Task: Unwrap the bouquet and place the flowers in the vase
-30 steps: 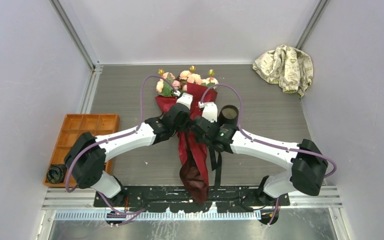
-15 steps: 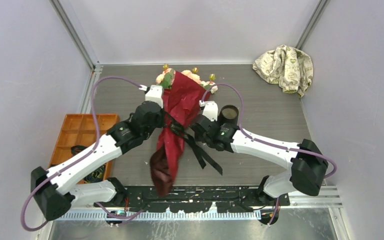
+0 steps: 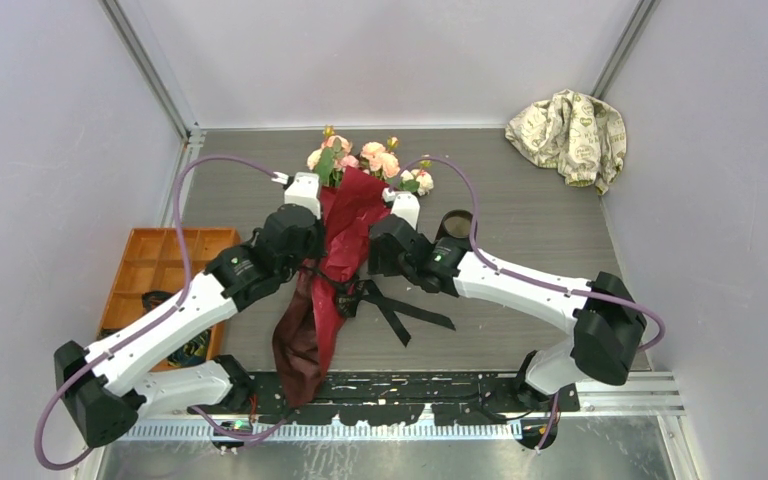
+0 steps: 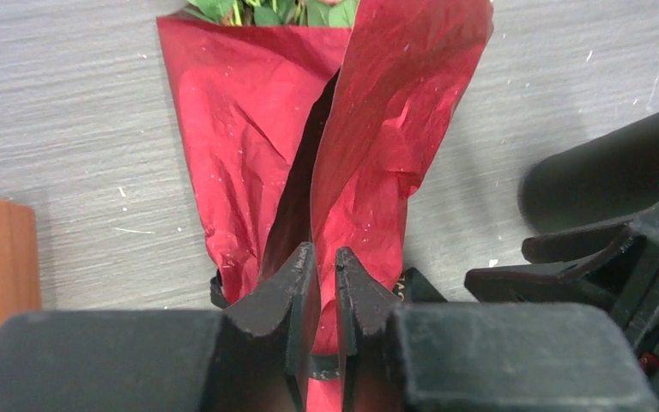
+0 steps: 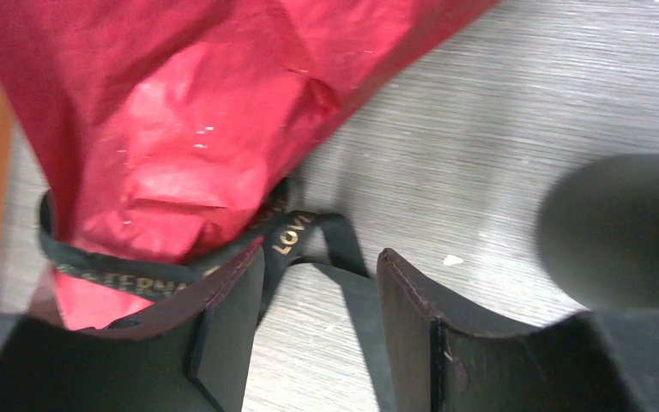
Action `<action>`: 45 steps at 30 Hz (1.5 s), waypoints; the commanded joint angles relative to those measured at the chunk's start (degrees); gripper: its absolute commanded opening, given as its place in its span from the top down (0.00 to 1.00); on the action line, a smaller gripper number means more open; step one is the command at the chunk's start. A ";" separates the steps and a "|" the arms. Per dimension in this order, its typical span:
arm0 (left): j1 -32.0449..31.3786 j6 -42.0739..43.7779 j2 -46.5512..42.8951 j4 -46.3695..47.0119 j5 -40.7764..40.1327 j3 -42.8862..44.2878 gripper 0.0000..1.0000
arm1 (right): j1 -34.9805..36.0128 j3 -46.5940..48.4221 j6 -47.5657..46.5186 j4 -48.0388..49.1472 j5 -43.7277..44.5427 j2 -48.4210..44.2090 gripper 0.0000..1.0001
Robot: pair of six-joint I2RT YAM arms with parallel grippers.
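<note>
The bouquet (image 3: 345,215) lies mid-table, its dark red wrapping paper (image 4: 249,129) spread in a cone. The flowers (image 3: 370,158), pink and peach, stick out at the far end. A loose paper flap (image 4: 395,112) stands up just ahead of my left gripper (image 4: 326,259), whose jaws are a narrow crack apart, with the black ribbon (image 5: 296,232) showing through the gap. My right gripper (image 5: 319,262) is open over the ribbon's tails beside the tie, holding nothing. The black vase (image 3: 457,222) stands right of the bouquet, partly hidden by the right arm.
An orange compartment tray (image 3: 160,262) sits at the left table edge, under the left arm's elbow. A beige patterned cloth (image 3: 570,130) lies crumpled in the back right corner. Grey walls close in on both sides.
The lifted paper flap has dropped back, so the blooms show again. The bouquet's tail has swung left. The left jaws have parted slightly. The right gripper has shifted left toward the ribbon tie.
</note>
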 commanded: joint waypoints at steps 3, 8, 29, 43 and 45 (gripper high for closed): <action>0.44 0.81 3.21 -0.92 7.94 3.10 0.82 | 0.38 1.52 0.25 6.21 -7.00 2.16 0.44; 0.43 1.17 1.73 1.19 21.96 -2.86 0.69 | 0.38 -3.22 2.33 9.83 -10.74 1.73 0.44; -0.30 1.83 20.48 -26.33 17.34 14.96 0.42 | 0.36 -22.46 9.05 6.89 -6.11 -25.49 0.42; -1.90 1.43 32.02 -39.72 17.23 21.75 0.56 | 0.40 -26.34 9.40 9.56 -7.17 -29.14 0.42; -2.40 1.04 32.05 -41.41 17.31 21.63 0.57 | 0.32 -26.59 9.41 9.84 -7.22 -29.09 0.42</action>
